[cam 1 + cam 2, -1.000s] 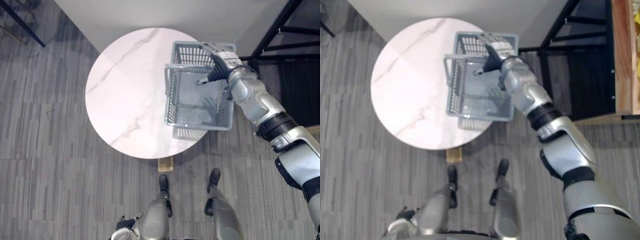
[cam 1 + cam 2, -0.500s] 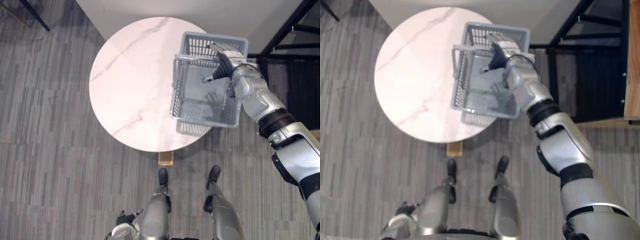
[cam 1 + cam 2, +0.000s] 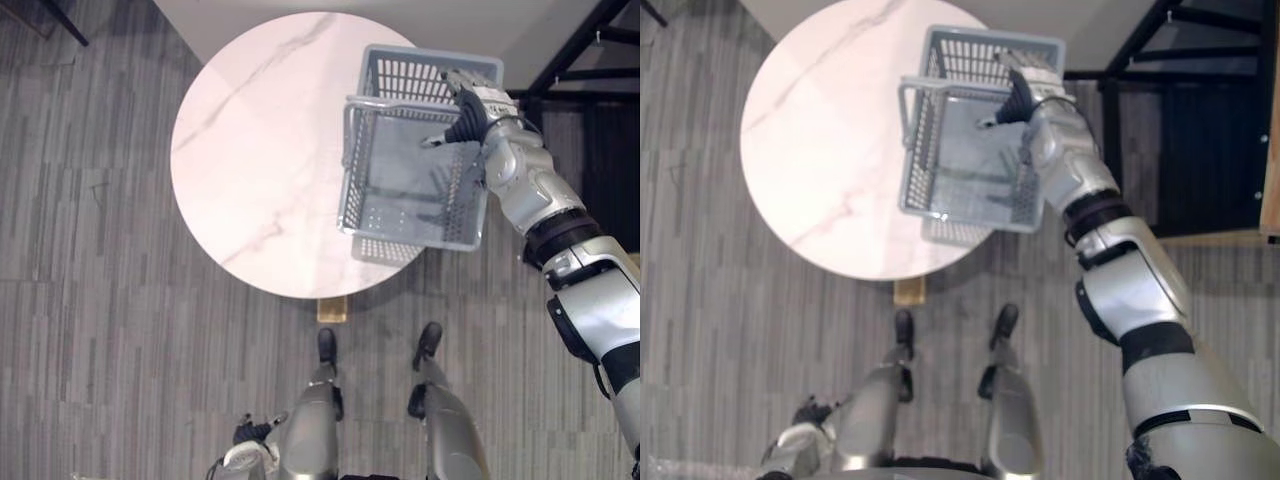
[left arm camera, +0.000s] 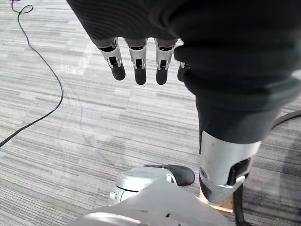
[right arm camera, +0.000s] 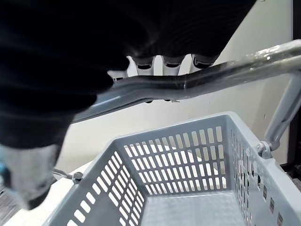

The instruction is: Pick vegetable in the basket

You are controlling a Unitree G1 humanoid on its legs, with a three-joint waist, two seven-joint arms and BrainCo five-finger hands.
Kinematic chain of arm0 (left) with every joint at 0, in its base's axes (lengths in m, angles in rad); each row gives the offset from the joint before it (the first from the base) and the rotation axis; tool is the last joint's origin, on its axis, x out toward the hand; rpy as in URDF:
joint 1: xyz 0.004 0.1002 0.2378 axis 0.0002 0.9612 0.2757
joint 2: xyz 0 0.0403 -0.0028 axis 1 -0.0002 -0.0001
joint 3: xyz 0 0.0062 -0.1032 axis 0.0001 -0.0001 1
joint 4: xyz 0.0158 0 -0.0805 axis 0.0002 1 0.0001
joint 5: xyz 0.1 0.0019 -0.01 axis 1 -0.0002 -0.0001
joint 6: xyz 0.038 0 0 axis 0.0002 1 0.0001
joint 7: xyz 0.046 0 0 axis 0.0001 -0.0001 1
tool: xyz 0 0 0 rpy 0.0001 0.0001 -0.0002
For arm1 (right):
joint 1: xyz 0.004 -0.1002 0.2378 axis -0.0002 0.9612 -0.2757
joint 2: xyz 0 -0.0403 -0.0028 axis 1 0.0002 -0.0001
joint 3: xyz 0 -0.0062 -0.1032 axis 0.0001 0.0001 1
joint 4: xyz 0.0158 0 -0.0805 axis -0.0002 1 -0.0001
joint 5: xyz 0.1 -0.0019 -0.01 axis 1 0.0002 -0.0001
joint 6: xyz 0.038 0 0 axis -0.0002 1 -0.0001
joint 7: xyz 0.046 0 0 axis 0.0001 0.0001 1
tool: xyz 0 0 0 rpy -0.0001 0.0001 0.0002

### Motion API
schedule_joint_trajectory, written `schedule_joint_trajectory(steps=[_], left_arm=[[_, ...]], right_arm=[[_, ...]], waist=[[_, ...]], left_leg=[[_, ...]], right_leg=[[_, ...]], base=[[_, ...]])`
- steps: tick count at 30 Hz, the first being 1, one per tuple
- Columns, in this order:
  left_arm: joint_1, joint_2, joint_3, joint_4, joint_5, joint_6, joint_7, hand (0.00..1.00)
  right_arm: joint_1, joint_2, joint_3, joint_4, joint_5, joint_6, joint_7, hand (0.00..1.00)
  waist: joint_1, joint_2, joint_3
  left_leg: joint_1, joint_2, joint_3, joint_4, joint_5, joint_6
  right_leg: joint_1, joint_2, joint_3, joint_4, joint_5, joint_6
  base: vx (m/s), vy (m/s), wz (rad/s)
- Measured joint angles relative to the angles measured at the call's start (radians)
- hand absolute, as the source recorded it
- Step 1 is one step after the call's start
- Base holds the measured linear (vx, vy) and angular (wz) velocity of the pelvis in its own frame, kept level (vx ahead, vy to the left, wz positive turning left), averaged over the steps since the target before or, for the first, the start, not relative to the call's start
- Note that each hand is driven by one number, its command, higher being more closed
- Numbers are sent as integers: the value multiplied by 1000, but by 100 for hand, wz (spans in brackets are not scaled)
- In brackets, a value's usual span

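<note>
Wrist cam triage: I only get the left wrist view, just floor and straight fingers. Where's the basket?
Observer: The basket stands below the right hand, whose fingers are still open at its silver handle.
Operator: Anything inside?
Observer: The right wrist view shows a bare grey bottom with nothing lying in it.
Operator: Where is it relative to the table?
Observer: Over the right edge of the round white table, with part of it past the rim on the robot's right.
</note>
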Motion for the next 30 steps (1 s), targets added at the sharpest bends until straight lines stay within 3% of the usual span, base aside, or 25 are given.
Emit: schedule_joint_trajectory(steps=[1, 20, 30], left_arm=[[-2, 0, 0, 0, 0, 0, 0, 0], [-2, -1, 1, -8, -1, 0, 4, 0], [-5, -4, 3, -9, 3, 14, 0, 0]], right_arm=[[0, 1, 0, 0, 0, 0, 0, 100], [-34, 48, 57, 1, -3, 17, 19, 100], [-5, 80, 111, -4, -11, 20, 56, 100]], waist=[[1, 0, 0], [9, 2, 1], [26, 2, 1]], left_leg=[[-1, 0, -1, 0, 0, 0], [-3, 0, -20, 8, 3, 0], [62, 3, 4, 10, 1, -1]], right_leg=[[0, 0, -1, -1, 0, 0], [15, -1, -15, -6, 0, 0], [58, 4, 17, -2, 3, -1]], base=[[37, 3, 2], [19, 2, 2], [4, 4, -8]])
